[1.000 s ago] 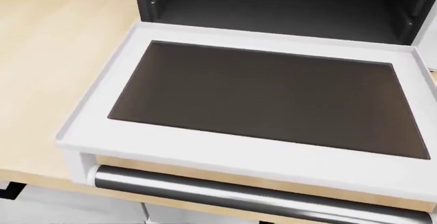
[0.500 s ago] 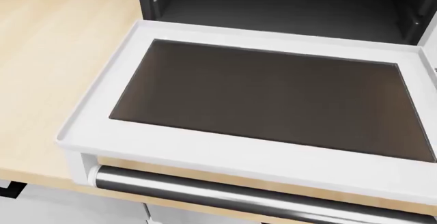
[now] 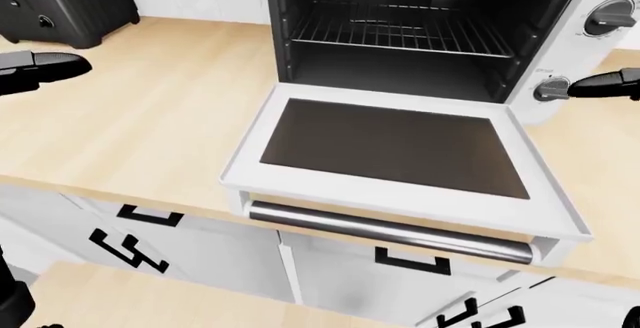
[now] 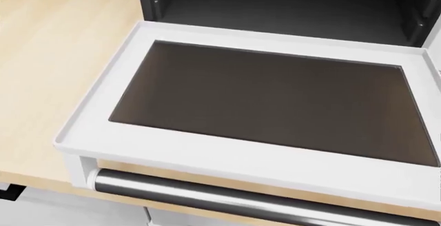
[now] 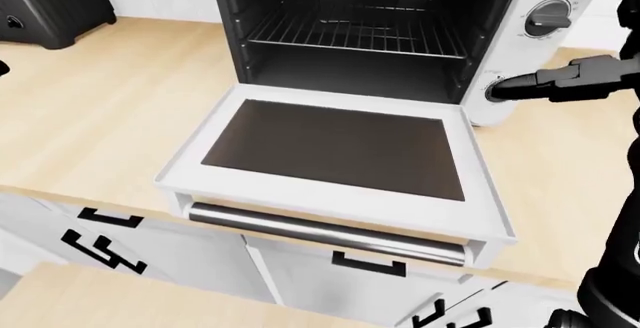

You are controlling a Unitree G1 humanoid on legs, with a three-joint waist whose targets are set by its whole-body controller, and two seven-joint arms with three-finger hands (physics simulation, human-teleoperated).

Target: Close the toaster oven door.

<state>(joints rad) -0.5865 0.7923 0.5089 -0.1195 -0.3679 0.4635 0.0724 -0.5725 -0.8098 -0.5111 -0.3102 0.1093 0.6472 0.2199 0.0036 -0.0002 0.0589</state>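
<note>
Left robot hand [image 3: 40, 66] sits at the left edge of the left-eye view, hovering over the desk [image 3: 150, 118], well apart from the toaster oven [image 3: 430, 35]. Only a dark finger tip shows, so cannot tell if it is spread or closed. Right robot hand [image 5: 560, 80] comes in from the right of the right-eye view, dark fingers pointing left, tip just beside the lower knob [image 3: 548, 88] on the oven's white control panel; cannot tell whether it touches, and its finger spread is not readable. Neither hand holds anything visible.

Toaster oven door [image 3: 400, 152] is fully down, lying flat and level, dark glass pane facing up inside a white frame. Its steel bar handle [image 3: 390, 230] hangs past the desk edge. Oven cavity is open, black inside, wire rack [image 3: 400, 32] visible. Upper knob [image 3: 610, 14] sits above the lower one.

Against the head view half a second ago: almost no change, the door is in the same flat pose, and the whole picture shifts only very slightly, so that is the camera, not the door.

Desk is light wood, with white cabinet fronts [image 3: 200, 253] with black handles below it. A black appliance [image 3: 60, 2] stands at the top left of the left-eye view, against a white wall.
</note>
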